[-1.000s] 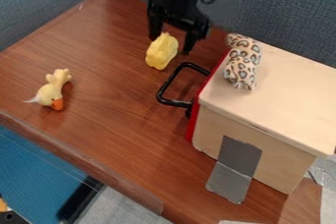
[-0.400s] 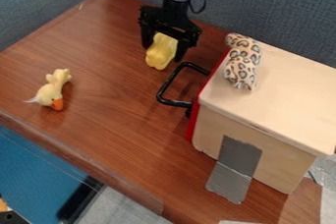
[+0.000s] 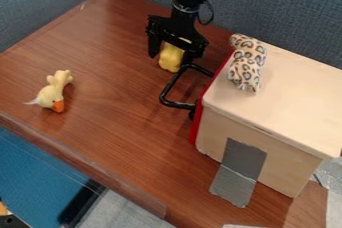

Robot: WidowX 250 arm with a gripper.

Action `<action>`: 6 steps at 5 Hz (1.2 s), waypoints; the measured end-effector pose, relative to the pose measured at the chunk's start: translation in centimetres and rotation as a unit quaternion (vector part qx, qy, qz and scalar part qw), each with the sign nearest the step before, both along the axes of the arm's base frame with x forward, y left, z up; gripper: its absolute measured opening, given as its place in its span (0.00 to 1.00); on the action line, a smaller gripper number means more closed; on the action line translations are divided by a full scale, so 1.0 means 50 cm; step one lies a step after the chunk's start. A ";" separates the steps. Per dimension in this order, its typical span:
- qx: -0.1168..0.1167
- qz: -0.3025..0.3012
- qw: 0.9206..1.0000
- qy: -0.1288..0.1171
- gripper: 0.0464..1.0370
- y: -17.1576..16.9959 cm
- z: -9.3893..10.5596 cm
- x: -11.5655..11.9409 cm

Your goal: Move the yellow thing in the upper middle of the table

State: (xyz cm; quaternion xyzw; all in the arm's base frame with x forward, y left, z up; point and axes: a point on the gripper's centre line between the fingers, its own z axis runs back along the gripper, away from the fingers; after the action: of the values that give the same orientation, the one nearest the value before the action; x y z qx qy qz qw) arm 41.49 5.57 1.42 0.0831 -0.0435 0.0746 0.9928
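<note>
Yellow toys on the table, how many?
2: a duck on the left, and a yellow thing under the gripper, near the black handle. More could be hidden behind the box.

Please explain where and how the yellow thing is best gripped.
Probably around the middle of the yellow thing, from above, with one jaw on each long side. It looks longer than wide, and its narrow width fits between the open jaws of the gripper, which straddle it.
</note>
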 end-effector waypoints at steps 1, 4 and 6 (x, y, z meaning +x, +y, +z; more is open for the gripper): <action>0.005 0.008 1.000 0.004 0.71 0.009 -0.004 -0.011; 0.002 0.026 0.997 -0.076 0.71 -0.015 0.149 -0.125; -0.015 0.039 0.998 -0.037 0.71 -0.093 0.104 -0.309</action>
State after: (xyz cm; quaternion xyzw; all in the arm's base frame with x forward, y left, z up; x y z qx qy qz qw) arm 26.06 0.91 6.62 0.0671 -0.0757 0.1172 0.9879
